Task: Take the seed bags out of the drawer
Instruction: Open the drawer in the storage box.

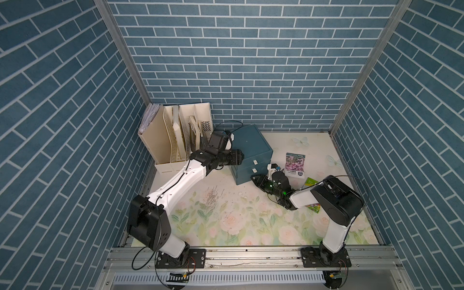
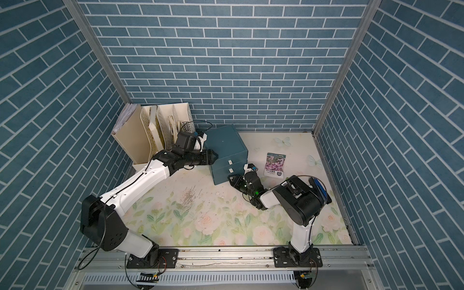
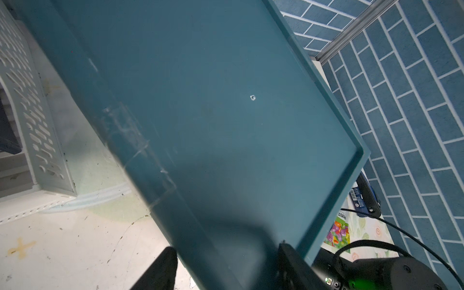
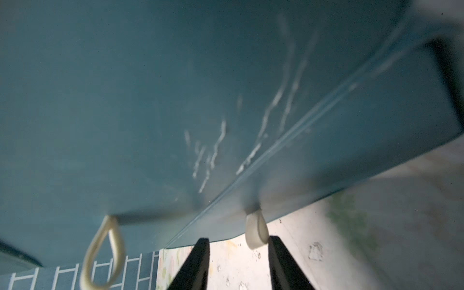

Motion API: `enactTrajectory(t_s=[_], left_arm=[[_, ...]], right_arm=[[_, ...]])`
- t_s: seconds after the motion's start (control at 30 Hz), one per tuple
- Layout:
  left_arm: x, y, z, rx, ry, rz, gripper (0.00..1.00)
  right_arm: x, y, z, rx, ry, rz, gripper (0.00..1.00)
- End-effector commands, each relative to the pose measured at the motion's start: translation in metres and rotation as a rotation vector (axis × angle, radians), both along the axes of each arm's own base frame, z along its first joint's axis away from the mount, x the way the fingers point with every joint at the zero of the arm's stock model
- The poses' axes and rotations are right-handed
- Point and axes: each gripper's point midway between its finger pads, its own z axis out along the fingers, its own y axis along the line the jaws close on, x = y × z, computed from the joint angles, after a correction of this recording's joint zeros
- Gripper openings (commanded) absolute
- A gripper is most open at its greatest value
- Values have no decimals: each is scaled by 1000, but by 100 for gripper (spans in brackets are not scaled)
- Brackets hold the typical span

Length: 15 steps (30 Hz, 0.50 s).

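The teal drawer cabinet (image 1: 251,148) stands at the back, and both drawers look closed. A purple-pink seed bag (image 1: 295,164) (image 2: 273,164) lies flat on the table to its right. A green-white seed bag with mixed blooms (image 1: 313,208) (image 3: 337,233) lies mostly hidden under my right forearm. My left gripper (image 1: 239,157) (image 3: 227,247) is part open at the cabinet's upper left edge. My right gripper (image 1: 253,178) (image 4: 238,241) is open at the lower drawer's front. The cream loop handle (image 4: 256,233) sits between its fingertips, against one finger.
A cream file organiser (image 1: 175,135) stands at the back left, close to my left arm. The upper drawer's loop handle (image 4: 103,251) hangs beside my right gripper. Small specks (image 1: 211,198) are scattered on the floral table mat. Brick-patterned walls close in three sides.
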Motion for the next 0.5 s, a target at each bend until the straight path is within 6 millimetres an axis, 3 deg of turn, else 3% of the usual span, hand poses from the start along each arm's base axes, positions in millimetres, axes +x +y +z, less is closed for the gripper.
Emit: enactTrajectory(t_s=[0.0, 0.27, 0.47], left_arm=[[-18, 14, -50, 126, 151, -22, 67], [-17, 15, -52, 129, 156, -28, 67], [-16, 16, -52, 131, 154, -31, 67]], right_arm=[[12, 3, 7, 34, -24, -28, 41], [19, 5, 2, 39, -19, -47, 33], [21, 3, 5, 44, -26, -70, 17]])
